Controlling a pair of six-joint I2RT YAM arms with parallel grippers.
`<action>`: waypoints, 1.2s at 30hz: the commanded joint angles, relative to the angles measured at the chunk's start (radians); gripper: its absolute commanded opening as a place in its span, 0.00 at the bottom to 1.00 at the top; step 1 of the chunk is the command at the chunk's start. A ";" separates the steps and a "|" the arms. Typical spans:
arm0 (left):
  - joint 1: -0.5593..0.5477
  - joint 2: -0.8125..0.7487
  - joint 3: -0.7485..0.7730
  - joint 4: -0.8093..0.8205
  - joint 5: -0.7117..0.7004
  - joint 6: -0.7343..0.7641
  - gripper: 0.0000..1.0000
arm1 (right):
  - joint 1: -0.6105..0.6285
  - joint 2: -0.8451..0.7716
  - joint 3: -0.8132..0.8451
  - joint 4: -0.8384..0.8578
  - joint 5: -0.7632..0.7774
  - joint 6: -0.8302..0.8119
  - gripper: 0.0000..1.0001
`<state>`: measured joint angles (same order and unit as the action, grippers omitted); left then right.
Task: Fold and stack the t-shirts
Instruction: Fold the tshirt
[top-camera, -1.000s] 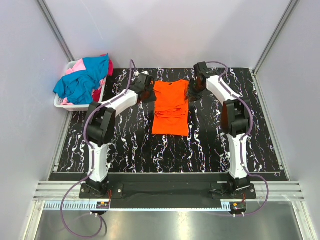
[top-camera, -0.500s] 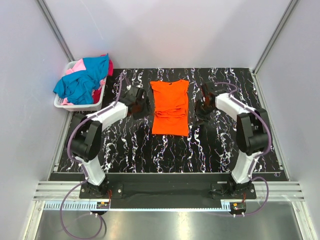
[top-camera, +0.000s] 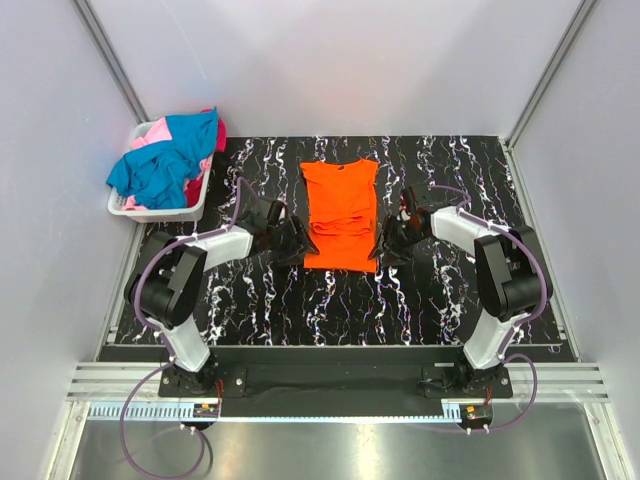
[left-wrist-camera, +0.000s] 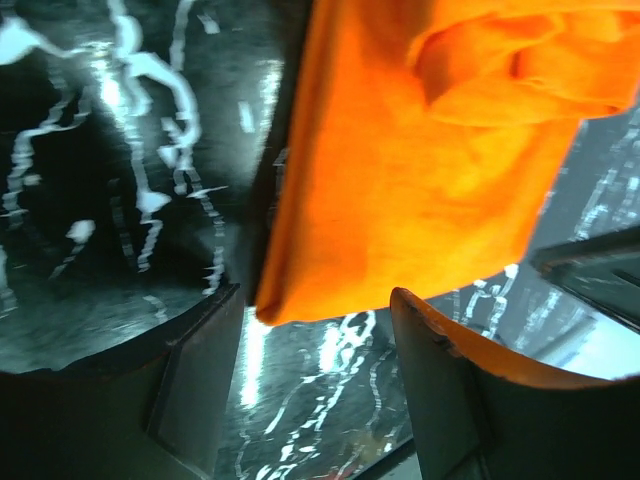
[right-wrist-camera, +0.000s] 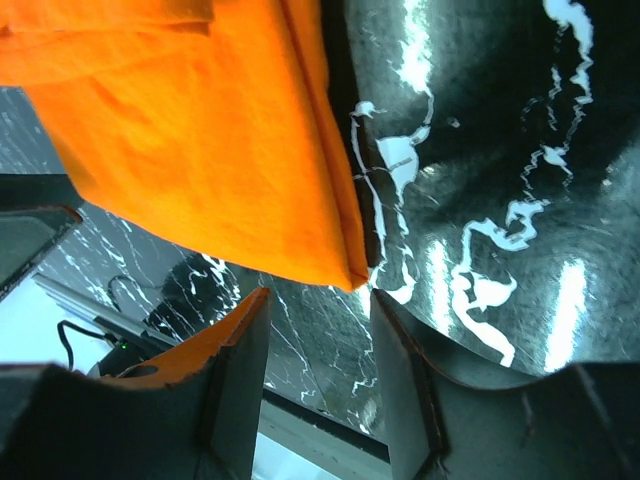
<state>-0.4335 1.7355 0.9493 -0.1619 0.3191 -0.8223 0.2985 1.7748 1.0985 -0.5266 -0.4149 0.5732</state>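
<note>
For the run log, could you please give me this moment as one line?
orange t-shirt: flat, narrow | left fingers: open at near-left corner | right fingers: open at near-right corner | basket: other shirts heaped

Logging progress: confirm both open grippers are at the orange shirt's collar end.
Not the collar end. The left gripper and right gripper, both open, are at the near hem corners of the orange shirt; the top view shows it.
</note>
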 joint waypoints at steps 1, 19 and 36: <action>0.004 -0.013 -0.004 0.104 0.086 -0.044 0.65 | 0.007 -0.009 -0.015 0.079 -0.045 0.011 0.51; 0.007 0.061 0.046 0.087 0.112 -0.041 0.43 | 0.005 0.080 -0.028 0.125 -0.070 0.030 0.47; 0.006 -0.160 -0.075 0.015 0.049 0.006 0.00 | 0.022 -0.150 -0.065 0.030 -0.052 0.039 0.00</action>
<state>-0.4324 1.6894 0.9009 -0.1375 0.3901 -0.8383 0.3080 1.7546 1.0275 -0.4553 -0.4835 0.6121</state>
